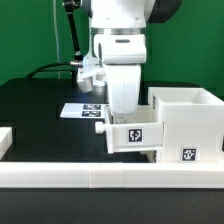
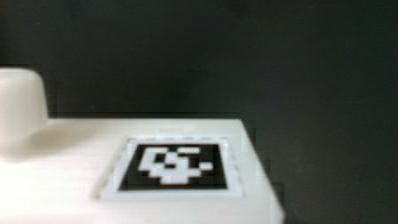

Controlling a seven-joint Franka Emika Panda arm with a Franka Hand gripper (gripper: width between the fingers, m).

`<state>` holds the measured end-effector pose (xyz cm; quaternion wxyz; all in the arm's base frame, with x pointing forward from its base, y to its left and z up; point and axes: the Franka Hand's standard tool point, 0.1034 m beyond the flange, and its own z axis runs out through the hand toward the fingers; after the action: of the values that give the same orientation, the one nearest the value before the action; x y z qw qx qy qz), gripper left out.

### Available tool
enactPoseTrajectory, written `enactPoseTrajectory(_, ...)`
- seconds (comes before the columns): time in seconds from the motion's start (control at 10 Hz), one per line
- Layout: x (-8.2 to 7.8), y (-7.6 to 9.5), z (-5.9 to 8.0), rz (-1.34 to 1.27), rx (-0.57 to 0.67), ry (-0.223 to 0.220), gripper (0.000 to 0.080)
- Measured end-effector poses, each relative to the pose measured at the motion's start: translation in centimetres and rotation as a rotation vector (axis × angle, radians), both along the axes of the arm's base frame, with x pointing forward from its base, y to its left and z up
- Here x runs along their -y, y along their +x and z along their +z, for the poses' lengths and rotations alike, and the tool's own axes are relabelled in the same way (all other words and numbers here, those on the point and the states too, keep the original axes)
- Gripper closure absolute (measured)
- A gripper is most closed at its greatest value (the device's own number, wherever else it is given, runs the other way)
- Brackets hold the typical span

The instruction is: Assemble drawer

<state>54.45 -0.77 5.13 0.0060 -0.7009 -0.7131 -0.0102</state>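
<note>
Black bench [image 1: 30, 105] under a green backdrop: drawer box [image 1: 185, 122], white and open-topped, stands near the front edge toward the exterior view's right, with a smaller tagged drawer part [image 1: 132, 136] touching its open side, seemingly lined up for sliding in. Marker board [image 1: 84, 110] lies behind, mid-bench. Pincer [image 1: 122, 112] descends onto the smaller part, presumably holding it; its spread cannot be told.

Low frontal exterior view; wrist view close above tagged panel [image 2: 169, 165].
</note>
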Motion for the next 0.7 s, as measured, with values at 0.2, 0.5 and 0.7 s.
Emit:
enactPoseTrajectory(0.2, 0.03, 0.0, 0.0, -0.001, 0.0, 0.0, 0.0757)
enactPoseTrajectory(0.5, -0.06, -0.13, -0.01, 0.009, 0.02, -0.001, 0.0757)
enactPoseTrajectory(0.7, -0.01, -0.52, -0.18, 0.001, 0.023, 0.001, 0.0757)
